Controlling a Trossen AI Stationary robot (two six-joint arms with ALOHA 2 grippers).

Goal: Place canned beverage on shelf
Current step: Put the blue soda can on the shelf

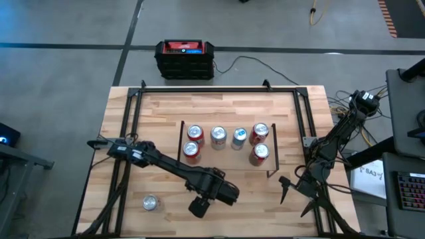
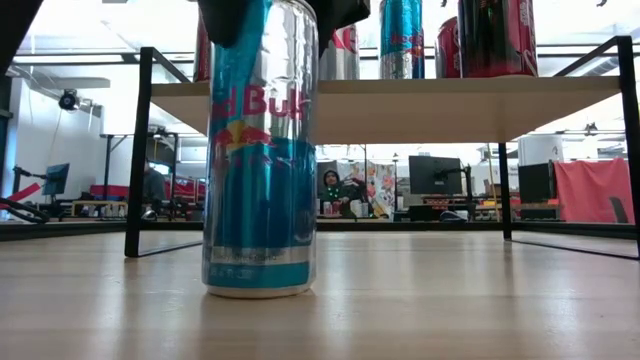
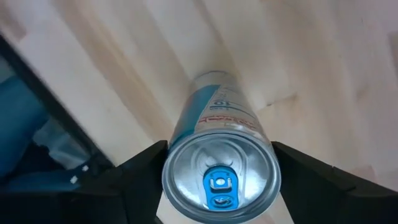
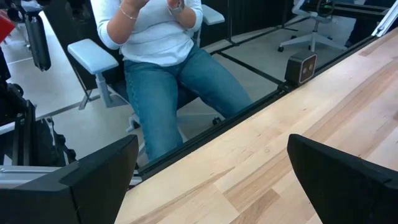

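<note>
A tall blue-and-silver canned beverage (image 2: pixel 260 170) stands upright with its base on the table, near the front edge. My left gripper (image 3: pixel 221 186) comes down over it from above and is shut on it; in the high view the gripper (image 1: pixel 199 207) hides the can. The shelf (image 1: pixel 226 162), a light-wood board on black legs (image 2: pixel 450 105), stands behind the can toward the far side. My right gripper (image 1: pixel 287 189) waits open at the right, nothing between its fingers (image 4: pixel 93 180). My left gripper pinches the can's upper wall just under the rim (image 3: pixel 169 158) between its two fingers (image 3: pixel 134 177), one on each side. The fingers point straight down. The can stays upright with its base on the table (image 2: pixel 258 290).
Several cans stand on the shelf (image 1: pixel 218 136). Another can (image 1: pixel 151 202) stands at the near left. Black frame rails (image 1: pixel 126 133) run along both sides of the table. A red-and-black box (image 1: pixel 184 58) lies beyond the far edge. A person sits beside the table (image 4: pixel 161 56).
</note>
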